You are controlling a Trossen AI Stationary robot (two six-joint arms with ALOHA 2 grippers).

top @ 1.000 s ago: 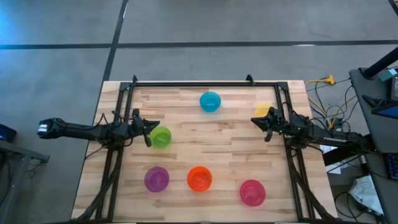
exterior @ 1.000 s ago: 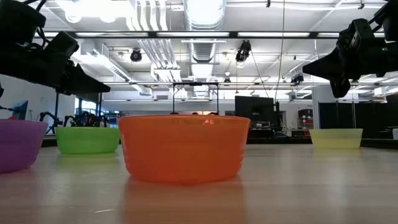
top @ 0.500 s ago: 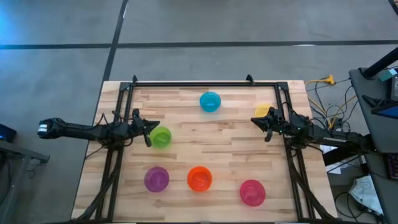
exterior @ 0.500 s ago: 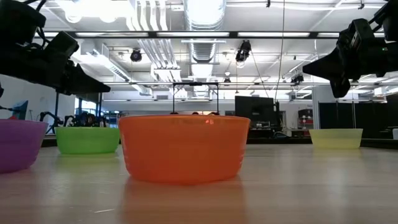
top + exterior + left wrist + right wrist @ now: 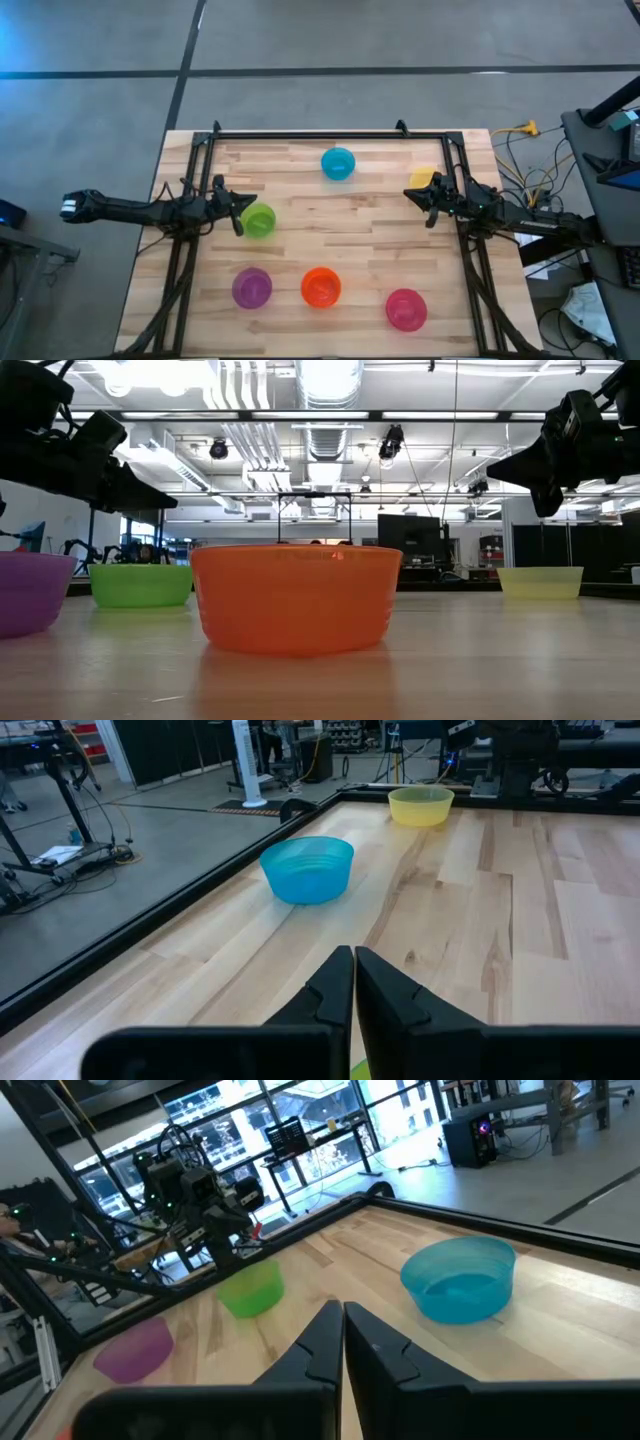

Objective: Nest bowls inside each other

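Overhead, six small plastic bowls sit apart on a pale wooden desk [image 5: 370,215], none nested yet. The blue bowl [image 5: 338,163] is at the far middle, and the yellow bowl [image 5: 423,178] at the far right, just beside the right gripper [image 5: 418,201]. The green bowl [image 5: 259,221] sits at the left, touching or nearly touching the left gripper [image 5: 236,212]. The purple bowl [image 5: 252,288], orange bowl [image 5: 321,287] and pink bowl [image 5: 406,309] line the near edge. Both arms hang above the desk's side edges, and each wrist view shows its jaws clenched together on nothing. Judging by their thin, slightly see-through walls, the bowls are probably light, fairly stiff and smooth, so they may slide if nudged. The open rim looks the best hold, one finger inside the wall and one outside.
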